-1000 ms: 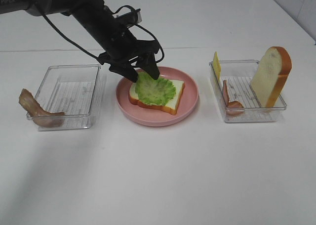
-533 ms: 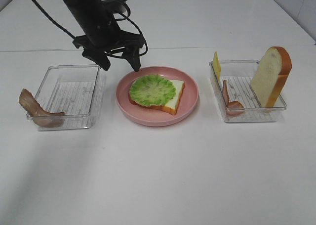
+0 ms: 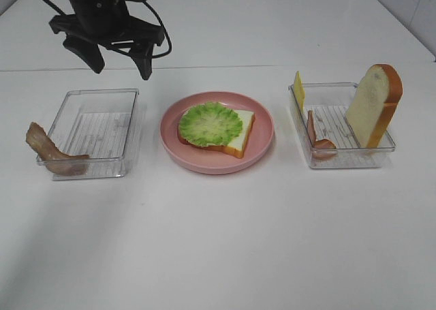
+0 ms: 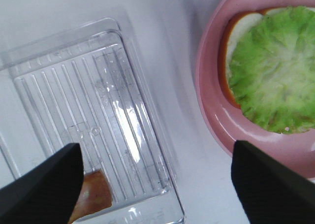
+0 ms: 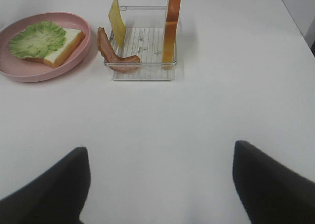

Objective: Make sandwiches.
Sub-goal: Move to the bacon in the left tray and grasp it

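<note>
Left gripper (image 3: 120,70) hung over the clear tray (image 3: 129,95) beside the pink plate (image 3: 267,129), jaws wide and empty. Right gripper (image 5: 157,184) sat well back from the plate, jaws wide too, holding nothing. The sandwich was just a bread slice (image 3: 238,138) under lettuce (image 3: 210,123) on the plate. The clear tray held only a bacon strip (image 3: 51,155), draped over the corner farthest from the plate. The second tray (image 3: 300,112), across the plate, held cheese (image 3: 298,90), a second bacon strip (image 3: 315,138) and an upright slice (image 3: 373,105). All looked light. The bacon seemed bendy, so pinch it mid-strip. The bread seemed stiff, so take it across the crust.
</note>
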